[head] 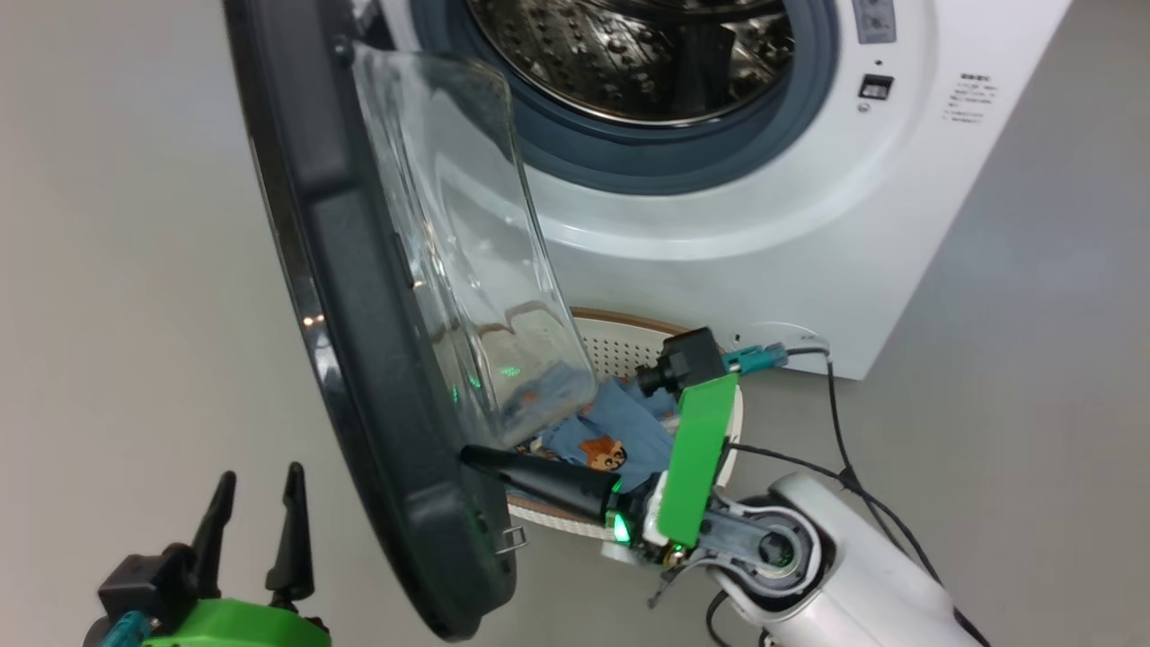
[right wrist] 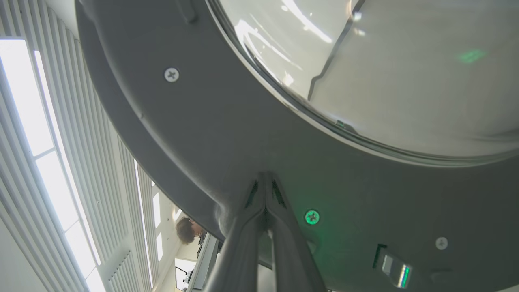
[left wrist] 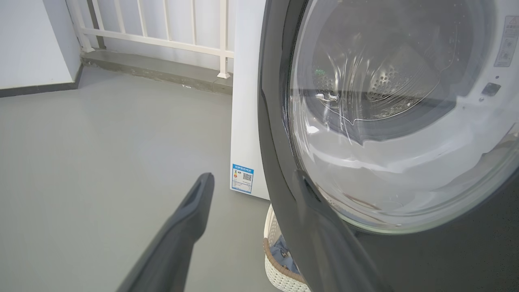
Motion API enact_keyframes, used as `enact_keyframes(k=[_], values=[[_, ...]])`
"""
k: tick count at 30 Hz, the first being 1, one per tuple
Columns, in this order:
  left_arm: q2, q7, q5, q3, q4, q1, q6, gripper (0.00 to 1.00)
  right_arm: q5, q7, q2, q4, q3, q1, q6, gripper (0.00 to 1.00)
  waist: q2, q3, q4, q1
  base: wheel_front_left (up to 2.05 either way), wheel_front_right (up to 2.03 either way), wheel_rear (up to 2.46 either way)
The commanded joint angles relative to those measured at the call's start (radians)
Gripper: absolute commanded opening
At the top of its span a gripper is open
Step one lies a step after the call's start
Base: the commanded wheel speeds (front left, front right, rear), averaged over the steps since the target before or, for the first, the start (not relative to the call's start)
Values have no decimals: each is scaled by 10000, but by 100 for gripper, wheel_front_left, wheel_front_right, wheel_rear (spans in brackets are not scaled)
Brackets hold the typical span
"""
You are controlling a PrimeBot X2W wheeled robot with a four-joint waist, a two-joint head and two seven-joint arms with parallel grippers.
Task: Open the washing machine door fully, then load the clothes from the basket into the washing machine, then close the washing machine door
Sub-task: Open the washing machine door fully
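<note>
Door (head: 359, 296) stood part open; right pincer (right wrist: 265, 175), shut and empty, sat against its inner face. Best move looked like a steady outward push, tips off glass (head: 449, 225). Left pincer (head: 259, 476) gaped wide, empty.

1. Blue sticker (left wrist: 242, 178), low on the washing machine (left wrist: 247, 81): carries a QR code; its print is too small to read.
2. Grey printed lines (head: 969, 99) on the machine's front, far right: illegible.

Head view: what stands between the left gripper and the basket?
The door, swung open and seen nearly edge-on, stands between the left gripper and the basket; the head view shows this.
</note>
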Motion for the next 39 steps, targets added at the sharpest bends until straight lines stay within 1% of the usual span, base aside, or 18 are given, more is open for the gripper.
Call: enact_keyframes(k=[1,5,9,12,15,18,20,21,22,24,25,27,29,30,32,34,37,39], values=[[192,-92,-88,143,-312,-142,-29,100,199,-426,382,-184,531,-317,17,0,-1,-332,408,0,0,0,0],[172,-92,-97,-53,-346,-145,-29,100,539,-1228,383,-2,1227,-558,17,0,-1,-482,613,0,0,0,0],[166,-92,-101,-99,-309,-109,-29,100,819,-1803,383,123,1682,-686,17,0,-1,-596,743,0,0,0,0],[160,-92,-64,-68,-312,-62,-29,100,933,-2144,383,99,1807,-711,17,0,-1,-680,752,0,0,0,0],[163,-92,-6,78,-359,23,-29,100,932,-2363,384,7,1809,-652,17,0,-1,-737,606,0,0,0,0],[180,-92,47,223,-381,141,-29,100,471,-2628,384,-153,1694,-562,17,0,-1,-841,386,0,0,0,0],[232,-92,90,340,-397,239,-29,100,-418,-3105,384,-340,1563,-451,17,67,-1,-950,195,0,0,0,0],[232,-92,90,340,-397,239,-29,100,-418,-3105,384,-340,1563,-451,17,67,-1,-950,195,0,0,0,0],[269,-92,91,448,-406,294,-29,100,-852,-3323,364,-421,1540,-365,17,100,-1,-985,72,0,0,0,0],[342,-92,108,690,-416,423,-29,100,-1787,-4074,154,-641,1481,-237,17,100,-1,-1068,-202,0,0,0,0],[385,-92,141,758,-411,481,-29,100,-2359,-4660,-60,-737,1463,-209,17,100,-1,-1120,-318,0,0,0,0],[463,-92,234,816,-427,564,-29,100,-3699,-6244,-661,-647,1577,-149,17,100,-1,-1218,-484,0,0,0,0],[534,-92,323,862,-428,601,-29,100,-4611,-7750,-1301,-367,1702,49,17,100,-1,-1336,-590,0,0,0,0],[567,-92,356,892,-420,617,-29,100,-4987,-8094,-1620,-209,1676,165,17,100,-1,-1396,-639,0,0,0,0],[612,-92,386,1004,-424,655,-29,100,-5840,-8301,-2152,106,1220,454,17,100,-1,-1479,-770,0,0,0,0],[649,-92,397,1172,-479,728,-29,100,-6951,-8316,-2329,40,-6,900,17,100,-1,-1494,-958,0,0,0,0],[706,-92,433,1318,-525,871,-29,100,-8634,-8321,-2274,-246,-1572,1761,17,100,-1,-1501,-1241,0,0,0,0],[732,-92,448,1394,-536,967,-29,100,-9722,-8322,-2126,-497,-2573,2256,17,100,-1,-1508,-1409,0,0,0,0]])
